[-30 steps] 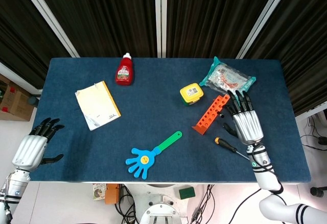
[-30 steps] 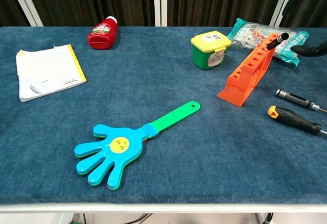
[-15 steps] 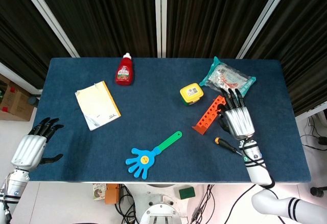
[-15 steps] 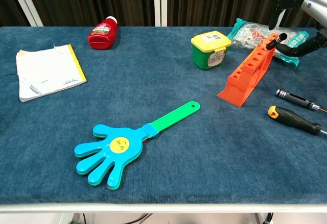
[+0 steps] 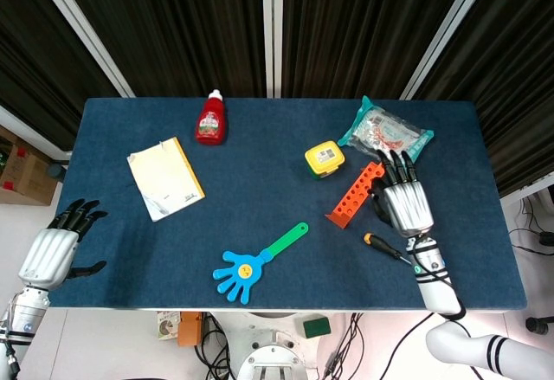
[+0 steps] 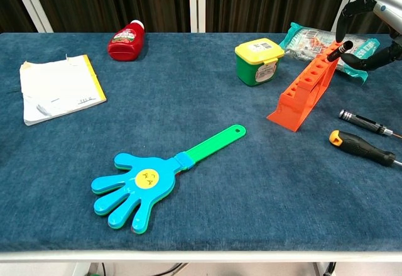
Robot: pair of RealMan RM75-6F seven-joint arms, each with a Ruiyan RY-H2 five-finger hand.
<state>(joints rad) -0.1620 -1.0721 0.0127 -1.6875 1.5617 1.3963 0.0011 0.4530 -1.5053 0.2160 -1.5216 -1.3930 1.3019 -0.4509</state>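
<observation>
A: What is the right hand [image 5: 403, 202] doing?
B: It hovers with fingers spread and nothing gripped, just at 3 o'clock of the orange bit rack [image 5: 356, 193], which carries a black driver [image 6: 340, 49] in its top slot

A: And the left hand [image 5: 54, 251]?
B: Off the table's [image 5: 260, 190] 8 o'clock corner, fingers apart and empty

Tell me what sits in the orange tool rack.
One black-handled tool stands in the top hole of the orange tool rack; the other holes look empty. Its lower end is hidden inside the rack.
</observation>
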